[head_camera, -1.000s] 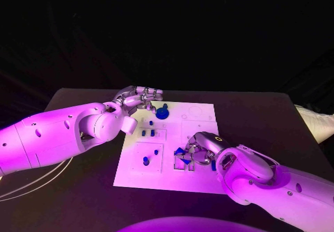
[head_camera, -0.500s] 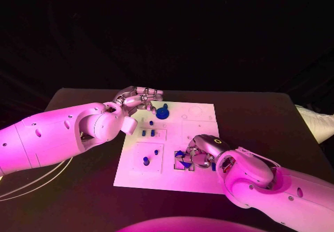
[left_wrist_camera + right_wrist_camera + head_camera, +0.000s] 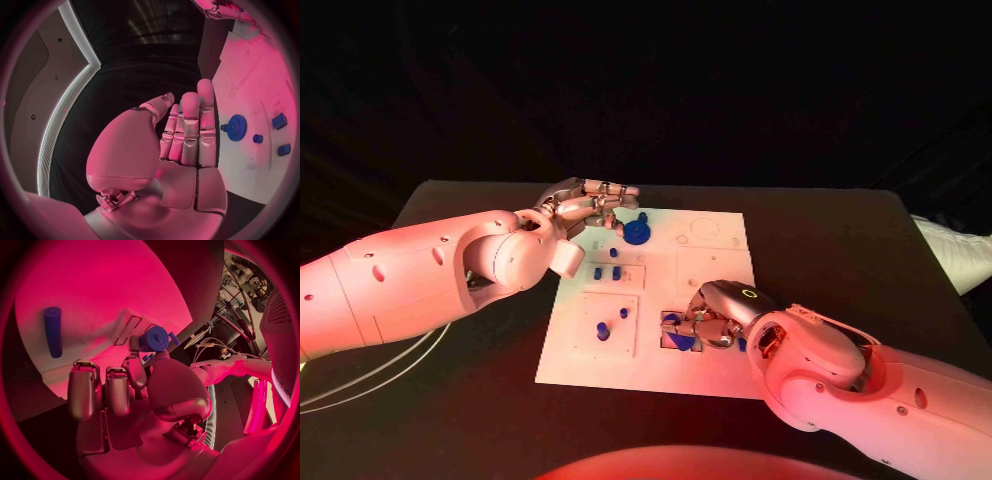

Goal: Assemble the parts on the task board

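The white task board (image 3: 711, 258) lies in the middle of the black table. My right hand (image 3: 714, 316) is low over the board's near middle, beside a rectangular cutout. In the right wrist view its thumb and a finger pinch a short round blue part (image 3: 154, 338) just above the board (image 3: 94, 285). My left hand (image 3: 590, 204) hovers at the board's far left corner with straight fingers (image 3: 190, 131), holding nothing. A blue gear (image 3: 636, 234) (image 3: 236, 127) stands on the board close to it.
Small blue pegs (image 3: 606, 273) stand in the board's left middle, and two more blue pieces (image 3: 603, 331) sit in the near left recess. A blue rod (image 3: 53, 331) lies on the board. Pale cables (image 3: 358, 385) lie on the table at the left.
My right hand has stayed at the cutout. The left hand has stayed where it was.
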You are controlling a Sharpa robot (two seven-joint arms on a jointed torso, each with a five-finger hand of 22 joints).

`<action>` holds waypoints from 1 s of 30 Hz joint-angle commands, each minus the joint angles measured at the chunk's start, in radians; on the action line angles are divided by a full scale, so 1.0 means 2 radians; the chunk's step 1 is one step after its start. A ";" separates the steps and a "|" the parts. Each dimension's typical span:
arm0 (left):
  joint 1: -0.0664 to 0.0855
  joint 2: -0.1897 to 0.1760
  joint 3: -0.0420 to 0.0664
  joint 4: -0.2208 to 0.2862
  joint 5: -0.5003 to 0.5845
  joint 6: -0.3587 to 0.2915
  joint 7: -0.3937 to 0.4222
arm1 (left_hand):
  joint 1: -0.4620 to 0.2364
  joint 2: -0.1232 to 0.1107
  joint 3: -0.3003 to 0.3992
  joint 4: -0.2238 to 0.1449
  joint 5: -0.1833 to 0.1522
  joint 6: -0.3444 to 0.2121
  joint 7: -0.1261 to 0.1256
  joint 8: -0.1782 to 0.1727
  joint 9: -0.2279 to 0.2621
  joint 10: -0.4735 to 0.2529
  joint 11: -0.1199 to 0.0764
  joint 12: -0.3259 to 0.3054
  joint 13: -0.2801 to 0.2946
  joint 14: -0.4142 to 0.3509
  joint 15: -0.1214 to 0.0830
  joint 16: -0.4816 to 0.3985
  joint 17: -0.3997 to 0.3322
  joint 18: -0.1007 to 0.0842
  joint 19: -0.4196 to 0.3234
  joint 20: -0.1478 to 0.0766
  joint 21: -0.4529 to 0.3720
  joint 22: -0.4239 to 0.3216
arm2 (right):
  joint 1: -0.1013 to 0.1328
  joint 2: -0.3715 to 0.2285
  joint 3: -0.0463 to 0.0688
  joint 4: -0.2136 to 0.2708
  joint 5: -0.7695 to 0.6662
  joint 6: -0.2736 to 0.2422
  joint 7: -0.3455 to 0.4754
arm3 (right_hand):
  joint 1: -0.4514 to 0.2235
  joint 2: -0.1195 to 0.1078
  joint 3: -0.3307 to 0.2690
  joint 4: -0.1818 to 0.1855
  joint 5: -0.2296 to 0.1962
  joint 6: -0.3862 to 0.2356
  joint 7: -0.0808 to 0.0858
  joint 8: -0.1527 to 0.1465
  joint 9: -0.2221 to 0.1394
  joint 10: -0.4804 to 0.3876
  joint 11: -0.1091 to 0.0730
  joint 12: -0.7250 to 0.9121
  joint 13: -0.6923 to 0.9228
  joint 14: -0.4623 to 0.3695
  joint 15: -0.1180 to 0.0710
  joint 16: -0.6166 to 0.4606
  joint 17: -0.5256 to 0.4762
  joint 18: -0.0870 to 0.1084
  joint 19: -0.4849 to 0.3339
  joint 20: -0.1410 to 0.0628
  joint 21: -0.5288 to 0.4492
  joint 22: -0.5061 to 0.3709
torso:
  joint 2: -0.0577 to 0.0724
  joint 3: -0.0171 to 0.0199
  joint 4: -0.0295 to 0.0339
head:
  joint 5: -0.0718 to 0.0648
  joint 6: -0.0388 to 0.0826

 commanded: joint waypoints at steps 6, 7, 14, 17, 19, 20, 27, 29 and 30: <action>0.000 0.000 0.000 0.000 -0.002 0.012 -0.002 | 0.000 0.004 -0.003 0.000 0.003 -0.003 -0.001 0.002 0.000 -0.002 -0.001 0.003 0.001 -0.003 0.001 -0.001 -0.001 0.005 0.000 0.004 -0.003 -0.001 | -0.001 -0.002 0.000 0.001 -0.011 0.005 -0.003 | -0.065 0.009 -0.033 0.001 -0.038 -0.003 0.002 -0.001 0.005 0.020 -0.017 -0.011 -0.001 0.045 -0.002 0.001 0.090 -0.004 0.006 -0.004 0.003 0.001 | 0.000 -0.0002 0.0001 | -0.001 0.000; 0.000 0.000 0.000 0.001 -0.002 0.012 -0.002 | 0.000 0.004 -0.003 0.000 0.003 -0.003 -0.001 0.002 0.000 -0.002 -0.001 0.003 0.001 -0.003 0.001 -0.001 -0.001 0.005 0.000 0.004 -0.003 -0.001 | -0.001 -0.002 0.000 0.001 -0.012 0.006 -0.003 | -0.065 0.009 -0.034 0.001 -0.039 -0.003 0.002 -0.001 0.005 0.020 -0.017 -0.011 -0.002 0.045 -0.002 0.001 0.090 -0.004 0.006 -0.004 0.003 0.001 | 0.000 -0.0003 0.0002 | -0.001 -0.001; 0.000 -0.001 0.000 0.001 -0.002 0.013 -0.003 | 0.000 0.004 -0.003 0.000 0.003 -0.003 -0.001 0.002 0.000 -0.002 -0.001 0.003 0.001 -0.003 0.001 -0.001 -0.001 0.005 0.000 0.004 -0.003 -0.001 | -0.001 -0.006 0.000 0.003 -0.020 0.007 -0.004 | -0.068 0.009 -0.036 0.001 -0.043 -0.004 0.002 -0.001 0.006 0.020 -0.016 -0.012 -0.001 0.045 -0.002 0.001 0.090 -0.004 0.006 -0.003 0.002 0.000 | 0.000 0.0002 -0.0001 | -0.001 -0.001; 0.000 -0.001 0.000 0.000 -0.002 0.014 -0.004 | 0.000 0.004 -0.003 0.000 0.003 -0.003 -0.001 0.002 0.000 -0.002 -0.001 0.003 0.001 -0.003 0.001 -0.001 -0.001 0.005 0.000 0.004 -0.003 -0.001 | -0.001 -0.009 0.000 0.007 -0.021 0.007 -0.003 | -0.068 0.009 -0.036 0.001 -0.043 -0.004 0.002 -0.001 0.006 0.020 -0.016 -0.012 -0.001 0.045 -0.002 0.001 0.090 -0.004 0.006 -0.003 0.003 0.001 | 0.000 0.0003 -0.0001 | -0.001 -0.001; 0.000 -0.001 0.000 0.000 -0.002 0.015 -0.004 | -0.001 0.004 -0.003 0.000 0.003 -0.004 -0.001 0.002 0.000 -0.003 0.000 0.004 0.001 -0.004 0.001 -0.001 -0.001 0.005 0.000 0.004 -0.003 -0.001 | -0.001 -0.011 0.000 0.010 -0.021 0.008 -0.002 | -0.062 0.008 -0.036 -0.001 -0.041 -0.004 0.002 -0.001 0.007 0.021 -0.017 -0.011 0.000 0.045 -0.002 0.001 0.090 -0.004 0.006 -0.003 0.003 0.001 | 0.000 0.0004 -0.0002 | -0.001 -0.001; 0.000 -0.001 0.000 0.000 -0.002 0.015 -0.004 | -0.001 0.004 -0.003 0.000 0.003 -0.004 -0.001 0.002 0.000 -0.004 0.000 0.004 0.001 -0.004 0.001 -0.001 -0.001 0.005 0.000 0.004 -0.003 -0.001 | -0.001 -0.012 0.000 0.011 -0.021 0.010 -0.002 | -0.051 0.006 -0.034 -0.005 -0.040 -0.004 0.002 -0.001 0.008 0.021 -0.016 -0.011 0.001 0.045 -0.002 0.002 0.091 -0.004 0.006 -0.003 0.003 0.001 | 0.000 0.0003 -0.0003 | -0.002 -0.001; 0.000 -0.001 0.000 0.000 -0.002 0.015 -0.006 | -0.001 0.004 -0.003 0.000 0.003 -0.004 -0.001 0.002 0.000 -0.004 0.000 0.004 0.001 -0.004 0.001 -0.001 -0.001 0.005 0.000 0.004 -0.003 -0.001 | -0.001 -0.013 0.000 0.015 -0.021 0.017 0.000 | 0.019 -0.006 -0.023 -0.032 -0.049 -0.005 0.001 -0.001 0.012 0.023 -0.017 -0.012 0.006 0.045 -0.003 0.002 0.092 -0.005 0.006 -0.004 0.003 0.003 | 0.000 0.0002 -0.0004 | -0.002 -0.002; 0.000 -0.001 0.000 0.000 -0.002 0.015 -0.006 | -0.001 0.004 -0.003 0.000 0.003 -0.004 -0.001 0.002 0.000 -0.004 0.000 0.004 0.001 -0.004 0.001 -0.001 -0.001 0.005 0.000 0.004 -0.003 -0.001 | -0.001 -0.013 0.000 0.015 -0.021 0.017 0.000 | 0.020 -0.006 -0.022 -0.032 -0.050 -0.005 0.001 -0.001 0.012 0.023 -0.017 -0.012 0.006 0.045 -0.003 0.002 0.092 -0.005 0.006 -0.004 0.003 0.003 | 0.000 0.0002 -0.0001 | -0.002 -0.002; 0.000 -0.001 0.000 0.000 -0.002 0.015 -0.007 | -0.001 0.004 -0.003 0.000 0.003 -0.004 -0.001 0.002 0.000 -0.004 0.000 0.004 0.001 -0.004 0.001 -0.001 -0.001 0.005 0.000 0.004 -0.003 -0.001 | -0.001 -0.013 0.000 0.015 -0.021 0.017 0.000 | 0.020 -0.006 -0.022 -0.032 -0.050 -0.005 0.001 -0.001 0.012 0.023 -0.017 -0.012 0.006 0.045 -0.003 0.002 0.092 -0.005 0.006 -0.004 0.003 0.003 | 0.000 0.0002 0.0002 | -0.002 -0.002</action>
